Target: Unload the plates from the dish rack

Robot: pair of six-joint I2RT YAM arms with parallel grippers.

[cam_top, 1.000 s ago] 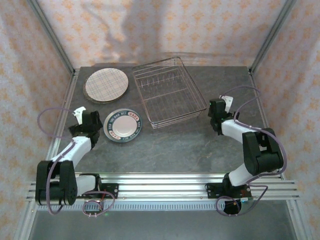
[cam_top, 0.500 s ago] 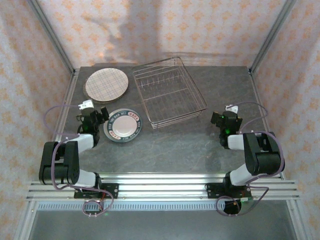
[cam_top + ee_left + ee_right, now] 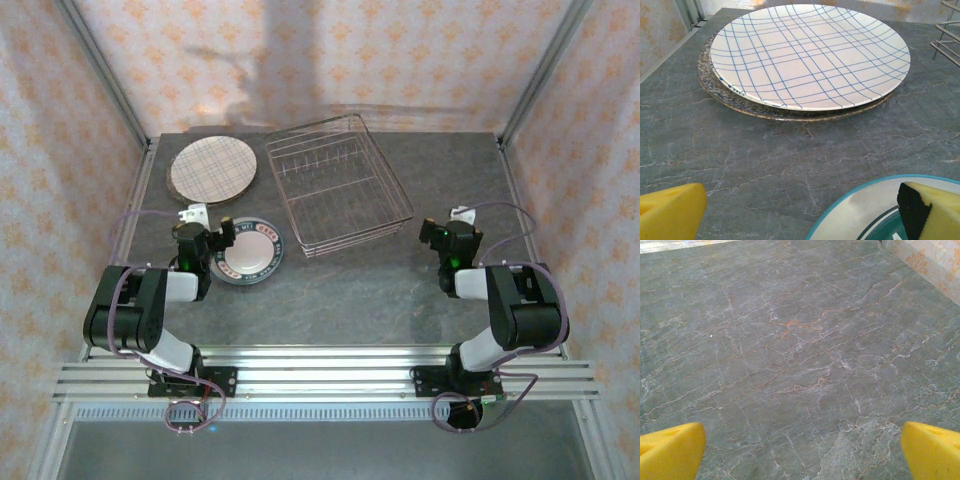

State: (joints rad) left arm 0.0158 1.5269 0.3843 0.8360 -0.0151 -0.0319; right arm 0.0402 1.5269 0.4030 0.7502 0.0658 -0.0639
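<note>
L pincer [image 3: 800, 212] shifted right, by dark-rimmed plate [image 3: 247, 250]; spread wide. R pincer [image 3: 800, 450] spread too, above tabletop [image 3: 790, 340].

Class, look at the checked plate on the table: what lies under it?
A dark speckled plate lies under the checked plate; just its rim sticks out. Its middle is covered, so anything beneath that is hidden.

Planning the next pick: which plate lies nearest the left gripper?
The teal-rimmed plate, right beside the left gripper; the plaid plate lies farther back, stacked on a speckled plate.
</note>
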